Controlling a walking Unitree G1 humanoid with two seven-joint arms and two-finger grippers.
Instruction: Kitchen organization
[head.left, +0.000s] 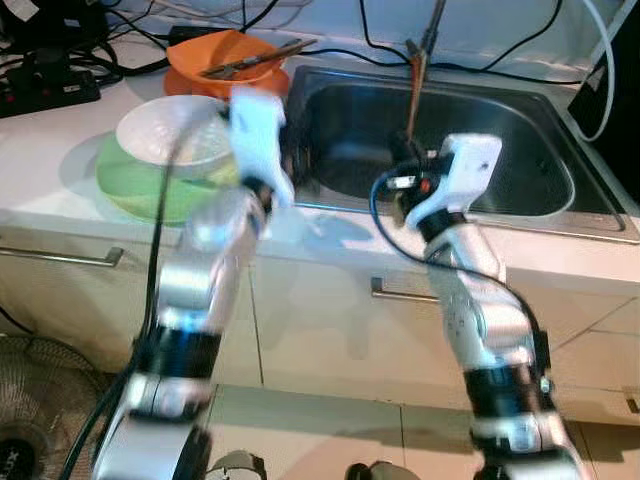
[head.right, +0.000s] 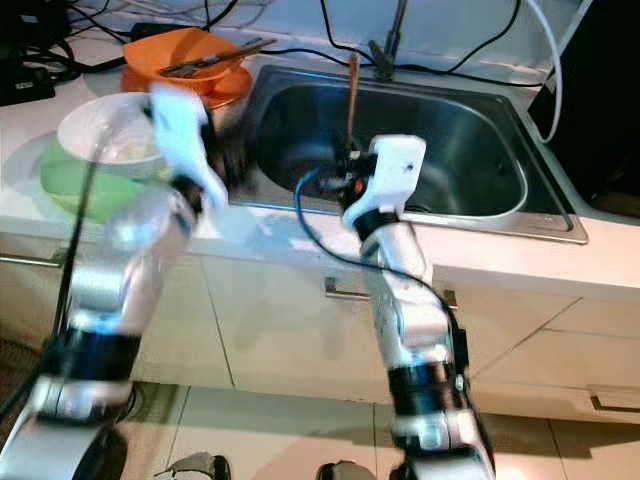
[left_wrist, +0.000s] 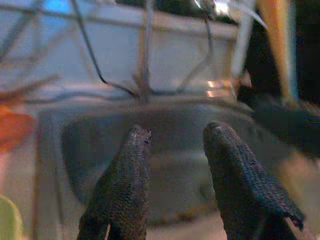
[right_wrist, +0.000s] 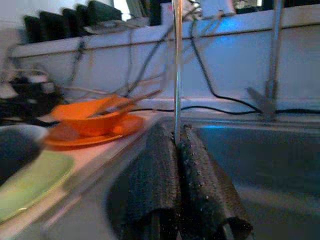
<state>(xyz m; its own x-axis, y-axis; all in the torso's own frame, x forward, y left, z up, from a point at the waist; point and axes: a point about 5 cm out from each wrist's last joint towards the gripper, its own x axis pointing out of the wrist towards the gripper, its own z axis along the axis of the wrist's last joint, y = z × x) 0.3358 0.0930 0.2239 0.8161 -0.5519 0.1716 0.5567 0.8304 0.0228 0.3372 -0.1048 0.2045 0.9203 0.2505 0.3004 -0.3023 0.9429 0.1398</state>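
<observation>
My right gripper (head.left: 403, 152) hangs over the steel sink (head.left: 560, 232), shut on a thin brown chopstick (head.left: 416, 92) that stands upright above it. In the right wrist view the chopstick (right_wrist: 177, 70) rises straight from between the pressed fingers (right_wrist: 160, 170). My left gripper (left_wrist: 176, 133) is open and holds nothing, at the sink's left rim; its white wrist (head.left: 256, 130) is blurred. On the counter to the left are an orange bowl (head.left: 215, 52) with utensils on an orange plate, and a white bowl (head.left: 170, 130) on a green plate (head.left: 125, 188).
Black cables run along the back wall, with a power strip (head.left: 48, 88) at the far left. A faucet stem (head.left: 434, 30) stands behind the sink. Below the counter are cabinet fronts with metal handles (head.left: 60, 257). A fan (head.left: 30, 400) sits on the floor at the left.
</observation>
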